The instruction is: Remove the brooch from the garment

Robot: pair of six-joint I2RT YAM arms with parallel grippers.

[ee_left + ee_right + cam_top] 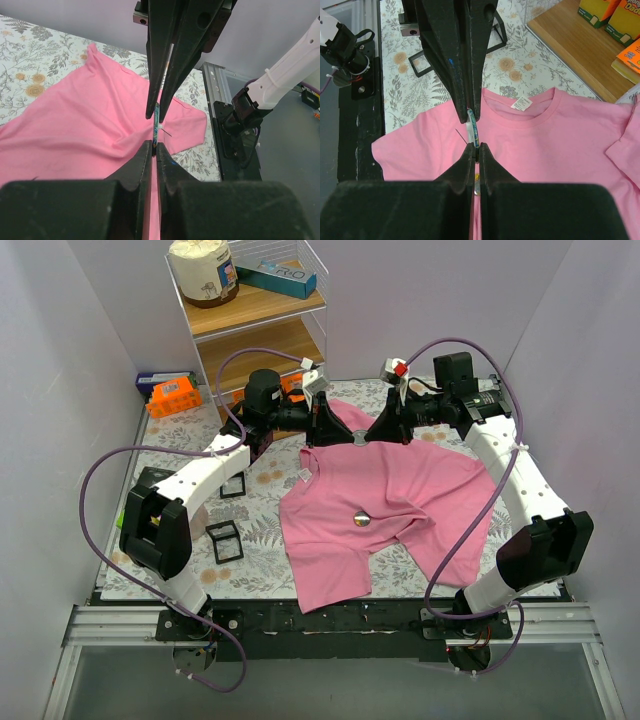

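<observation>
The pink garment (400, 490) lies spread flat on the floral cloth. A small silvery round brooch (361, 519) rests on its chest and shows through the jaw gap in the right wrist view (477, 186). Above the collar, my left gripper (345, 435) and right gripper (368, 435) meet tip to tip. Both are shut on one thin pinned disc (157, 125), held edge-on in the air, with a blue-patterned rim and a loose pin wire. In the left wrist view my left gripper (155, 147) pinches its lower edge. From the right wrist camera, my right gripper (476, 148) pinches the same pinned disc (473, 127).
A white collar label (522, 104) sits inside the neckline. A wooden shelf (255, 310) with a jar and a box stands at the back. An orange box (173, 395) is at the back left. Two black square frames (224, 540) (233, 485) lie left of the shirt.
</observation>
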